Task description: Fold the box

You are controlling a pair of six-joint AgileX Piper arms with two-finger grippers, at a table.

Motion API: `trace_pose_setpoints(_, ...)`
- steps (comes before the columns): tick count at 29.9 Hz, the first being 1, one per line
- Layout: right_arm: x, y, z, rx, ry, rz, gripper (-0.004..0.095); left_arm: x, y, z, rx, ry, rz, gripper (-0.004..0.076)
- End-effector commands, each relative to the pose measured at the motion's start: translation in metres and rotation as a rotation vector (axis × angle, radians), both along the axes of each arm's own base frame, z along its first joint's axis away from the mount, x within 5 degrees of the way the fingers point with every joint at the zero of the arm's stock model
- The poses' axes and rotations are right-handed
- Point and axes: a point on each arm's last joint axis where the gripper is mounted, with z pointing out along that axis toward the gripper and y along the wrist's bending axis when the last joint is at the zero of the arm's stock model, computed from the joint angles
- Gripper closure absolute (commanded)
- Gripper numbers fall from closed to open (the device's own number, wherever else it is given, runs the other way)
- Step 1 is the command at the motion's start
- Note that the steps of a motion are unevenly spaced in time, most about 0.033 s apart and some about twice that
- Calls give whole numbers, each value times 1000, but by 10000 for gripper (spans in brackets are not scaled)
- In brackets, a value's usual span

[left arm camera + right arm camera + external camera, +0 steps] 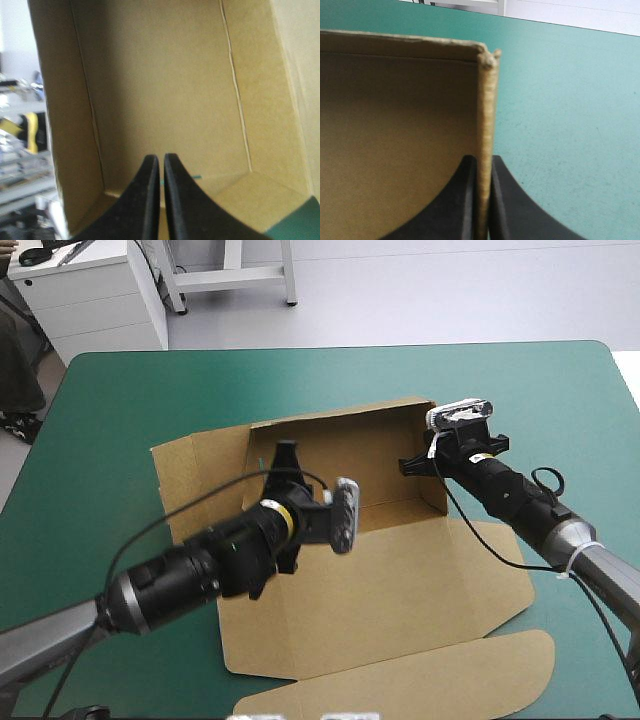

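Brown board of the box [400,580] lies at the middle of the teal-green cover [120,390], its far and right walls raised and its broad panel flat toward the near edge. The right gripper [484,159] pinches the right wall, whose edge stands between the black fingers, with the far right corner just ahead. The left gripper [161,157] moves above the tray, fingers pressed together on nothing, pointing at the far wall.
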Motion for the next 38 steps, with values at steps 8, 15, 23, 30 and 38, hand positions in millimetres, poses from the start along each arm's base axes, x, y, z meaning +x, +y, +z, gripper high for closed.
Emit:
trace_pose_setpoints(8,0,-3,18,-7,-73,-7,913,67,123,113,-635,195,415,710)
trace_pose_setpoints(15,-1,-2,17,-4,-60,4,913,94,227,109,-1076,244,772,710)
trace_pose_setpoints(23,-2,-1,16,-3,-41,20,913,90,330,45,-1534,257,1240,710)
trace_pose_setpoints(30,-3,1,14,-1,-19,39,913,82,348,-22,-1675,299,1439,710)
trace_pose_setpoints(38,0,1,31,113,98,99,913,83,344,-31,-1708,313,1389,710)
